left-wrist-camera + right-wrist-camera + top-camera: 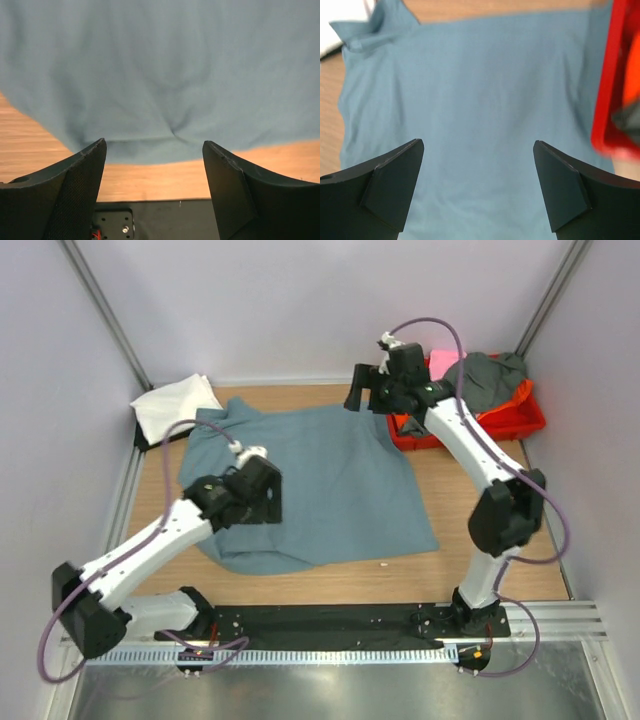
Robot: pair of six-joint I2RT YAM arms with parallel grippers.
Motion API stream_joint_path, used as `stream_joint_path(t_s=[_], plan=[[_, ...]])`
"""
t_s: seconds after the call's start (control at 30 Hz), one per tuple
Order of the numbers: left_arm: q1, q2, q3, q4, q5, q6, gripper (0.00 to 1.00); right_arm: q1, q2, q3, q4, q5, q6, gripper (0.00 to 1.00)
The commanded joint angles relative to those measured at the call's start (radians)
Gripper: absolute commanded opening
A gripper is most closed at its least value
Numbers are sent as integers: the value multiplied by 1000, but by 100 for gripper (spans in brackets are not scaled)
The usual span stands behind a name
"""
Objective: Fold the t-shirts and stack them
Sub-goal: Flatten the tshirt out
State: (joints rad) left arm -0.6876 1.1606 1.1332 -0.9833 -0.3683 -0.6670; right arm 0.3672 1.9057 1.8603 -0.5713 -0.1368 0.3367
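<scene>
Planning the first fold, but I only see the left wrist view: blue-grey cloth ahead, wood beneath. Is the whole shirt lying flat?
Observer: Mostly; the blue-grey t-shirt is spread out, but its far-left corner is bunched.
Operator: And the right side?
Observer: The right gripper is open near the shirt's far-right edge, beside the red crate.
Operator: Other shirts?
Observer: A white t-shirt lies just beyond the bunched corner.

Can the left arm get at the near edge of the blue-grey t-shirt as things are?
Probably yes: the left gripper hangs open over the near edge of the blue-grey t-shirt, nothing between.
</scene>
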Motion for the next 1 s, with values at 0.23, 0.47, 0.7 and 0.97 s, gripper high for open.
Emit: stream_joint_path(t_s=[0.23,0.47,0.7,0.97], plan=[[-397,269,-109,189,-29,-128,71,1,-541,-634,13,31,68,98],[-496,451,-24,193,-37,-141,65,1,-671,-743,-59,100,21,99],[-518,540,-15,164,-52,-178,60,3,-686,-777,-61,100,13,99],[-530,577,-24,146,-34,-198,46,1,-675,-800,-48,103,5,99]])
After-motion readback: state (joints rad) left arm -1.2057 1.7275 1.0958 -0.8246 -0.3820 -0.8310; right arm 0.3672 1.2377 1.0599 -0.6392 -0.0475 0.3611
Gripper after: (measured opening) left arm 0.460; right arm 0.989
